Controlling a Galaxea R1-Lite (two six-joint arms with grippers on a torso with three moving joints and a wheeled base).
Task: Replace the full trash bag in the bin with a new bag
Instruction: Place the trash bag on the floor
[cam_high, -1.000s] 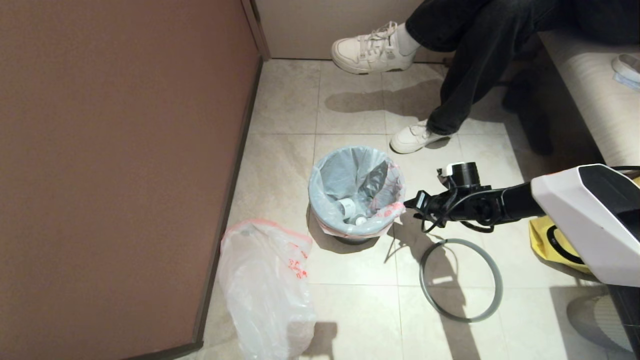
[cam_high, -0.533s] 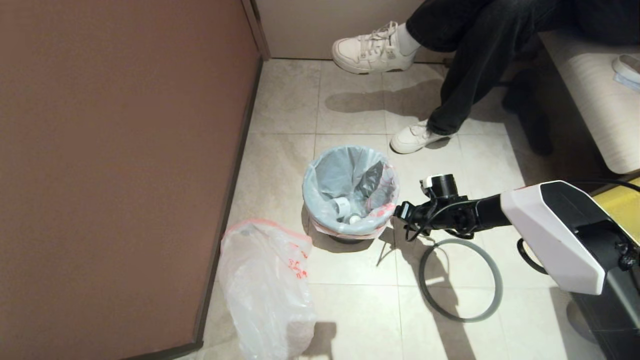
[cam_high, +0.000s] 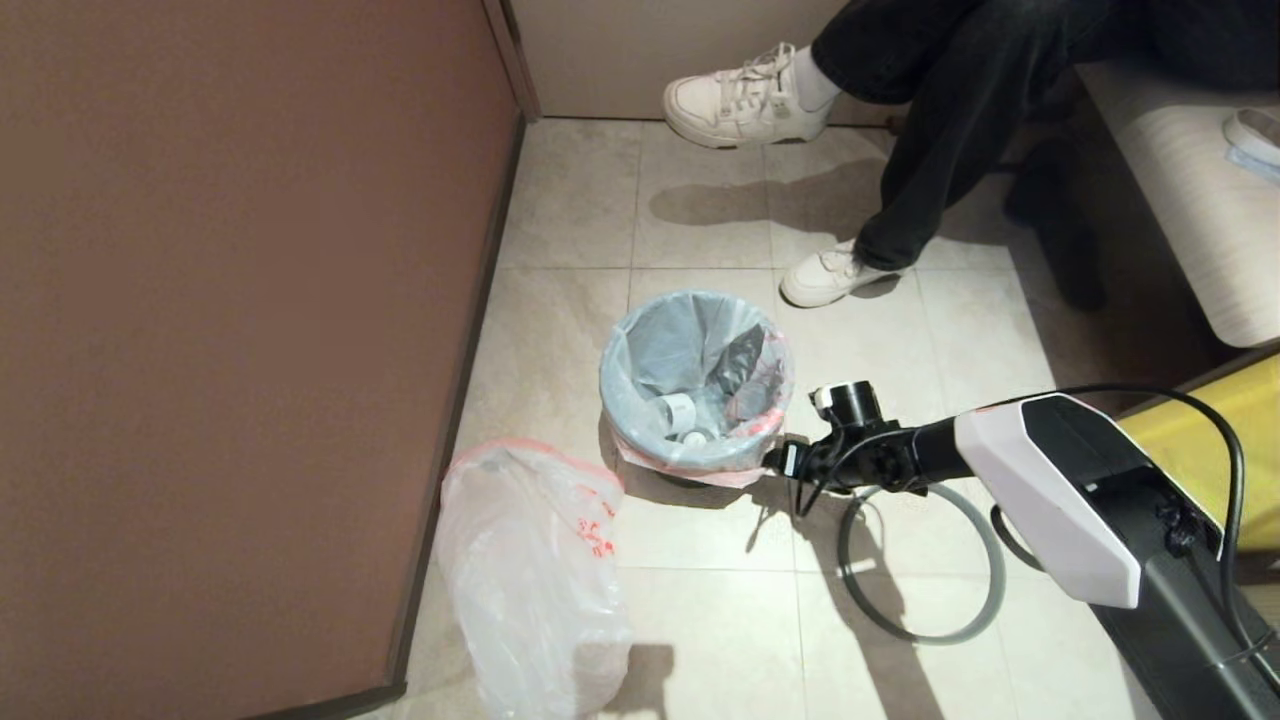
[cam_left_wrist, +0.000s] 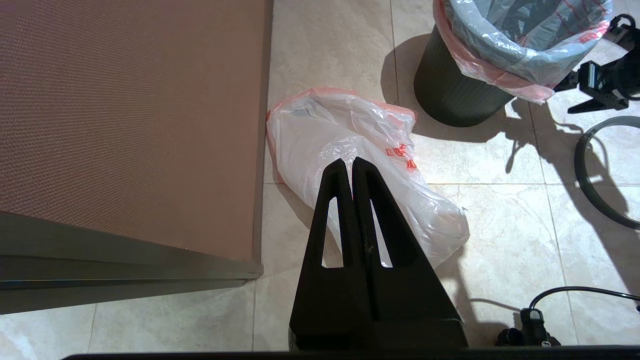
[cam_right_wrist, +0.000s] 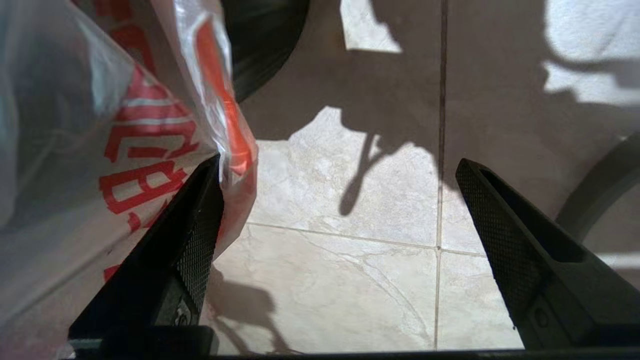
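The bin (cam_high: 690, 478) is a small dark tub on the floor tiles. The full trash bag (cam_high: 640, 350) lines it, pink edge folded over the rim, with a white cup (cam_high: 678, 408) inside. My right gripper (cam_high: 780, 460) is open low at the bin's right side. One of its fingers (cam_right_wrist: 200, 210) touches the bag's overhanging printed edge (cam_right_wrist: 100, 125); only floor lies between the fingers. The new bag (cam_high: 530, 580) lies crumpled on the floor by the brown panel. My left gripper (cam_left_wrist: 348, 162) hangs shut and empty above the new bag (cam_left_wrist: 310, 130).
A thin grey hoop (cam_high: 985, 590) lies on the floor right of the bin. A seated person's white shoes (cam_high: 745, 95) (cam_high: 825, 275) are behind the bin. A brown panel (cam_high: 240, 300) walls the left; a bench (cam_high: 1180, 190) and a yellow object (cam_high: 1230, 430) are right.
My right arm has moved left and lower to the bin's side, and its fingers have spread wider. The bin has slid slightly left. The left gripper stays as it was.
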